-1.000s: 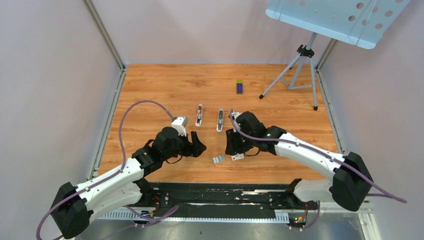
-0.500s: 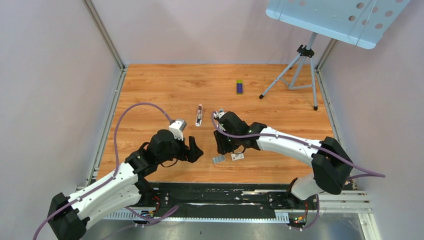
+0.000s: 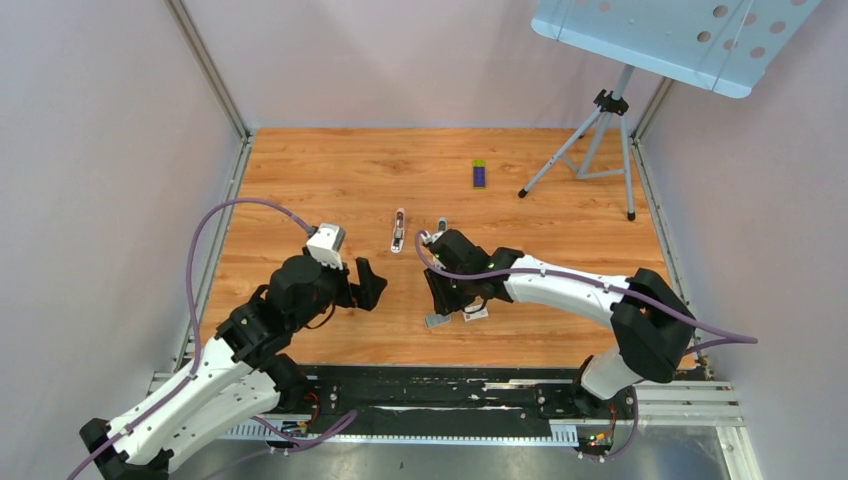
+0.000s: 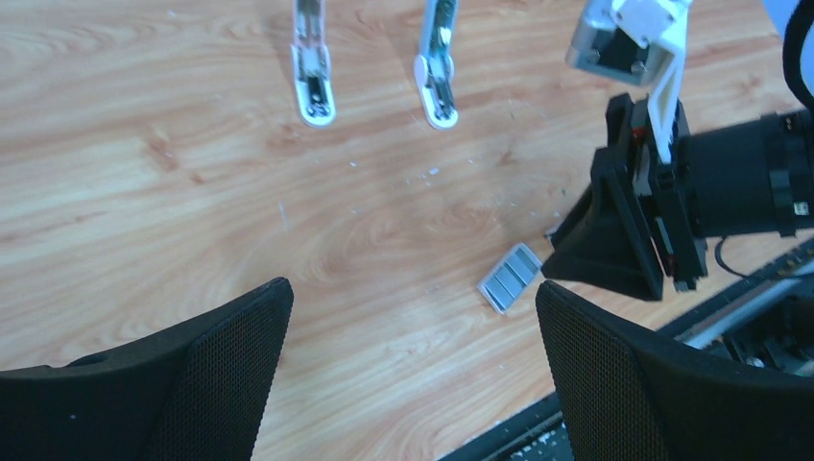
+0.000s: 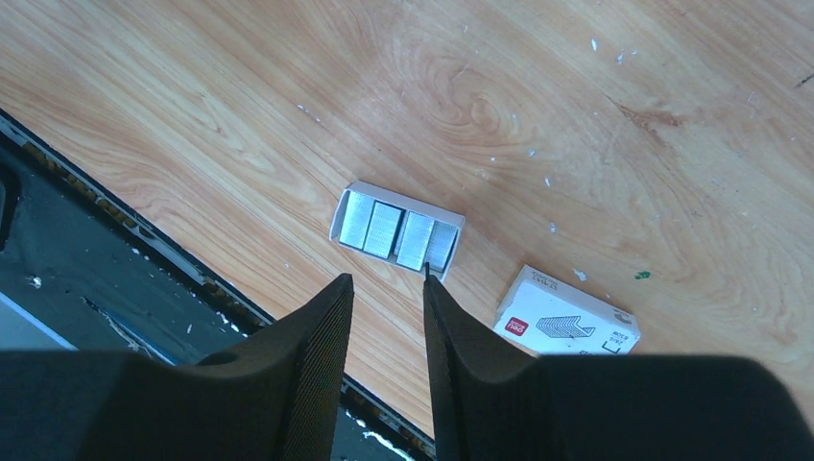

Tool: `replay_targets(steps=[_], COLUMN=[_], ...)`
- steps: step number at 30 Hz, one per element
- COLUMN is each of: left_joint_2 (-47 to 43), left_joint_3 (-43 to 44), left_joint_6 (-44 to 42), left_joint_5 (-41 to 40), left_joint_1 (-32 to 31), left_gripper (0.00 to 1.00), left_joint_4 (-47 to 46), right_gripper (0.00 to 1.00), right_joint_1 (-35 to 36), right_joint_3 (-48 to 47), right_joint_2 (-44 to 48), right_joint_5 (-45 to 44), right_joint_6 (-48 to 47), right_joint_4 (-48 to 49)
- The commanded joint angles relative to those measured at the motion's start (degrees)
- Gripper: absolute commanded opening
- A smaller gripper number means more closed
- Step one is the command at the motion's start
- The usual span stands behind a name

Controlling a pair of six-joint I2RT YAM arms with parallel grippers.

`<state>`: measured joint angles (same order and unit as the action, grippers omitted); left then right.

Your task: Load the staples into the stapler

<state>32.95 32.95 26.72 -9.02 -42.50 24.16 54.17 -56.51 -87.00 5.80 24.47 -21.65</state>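
The staples [image 5: 396, 228] are a flat grey ridged block in a shallow white tray near the table's front edge; they also show in the top view [image 3: 437, 321] and the left wrist view [image 4: 511, 278]. My right gripper [image 5: 384, 284] hangs just above them, its jaws a narrow gap apart and empty. It also shows in the top view [image 3: 438, 303]. Two long white-and-metal staplers lie further back side by side [image 4: 313, 82]. My left gripper [image 4: 413, 370] is wide open and empty, to the left of the staples [image 3: 366, 284].
A small white box with a staple drawing [image 5: 566, 317] lies right of the staples. A purple-and-green little box [image 3: 479, 173] sits at the back. A tripod stand [image 3: 600, 150] is at the back right. The black base rail [image 3: 450, 385] runs along the front edge.
My right gripper has moved left and towards the front, and now sits over the staples. My left arm has drawn back to the left, away from them.
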Motion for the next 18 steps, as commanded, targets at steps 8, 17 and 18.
replay_targets(steps=[8,17,18], left_joint_2=[5.7,-1.1,-1.8], left_joint_3=[8.2,6.4,6.2], left_joint_6=[-8.1,-8.2,-8.1], left_joint_5=[-2.7,-4.6,-4.8], left_joint_1=[0.3,0.3,0.3], left_gripper=[1.00,1.00,1.00], left_joint_4=[11.2,9.4,9.2], right_gripper=[0.32,0.30,0.29], right_joint_1=[2.4,2.9,3.0], right_joint_3=[-1.4,-2.5,-2.7], right_joint_2=[-3.3,-5.8,-6.1], right_joint_5=[-1.6,-3.1,-3.1], right_joint_6=[0.8,0.4,0.3], right_joint_4=[-2.6,-2.7,-2.7])
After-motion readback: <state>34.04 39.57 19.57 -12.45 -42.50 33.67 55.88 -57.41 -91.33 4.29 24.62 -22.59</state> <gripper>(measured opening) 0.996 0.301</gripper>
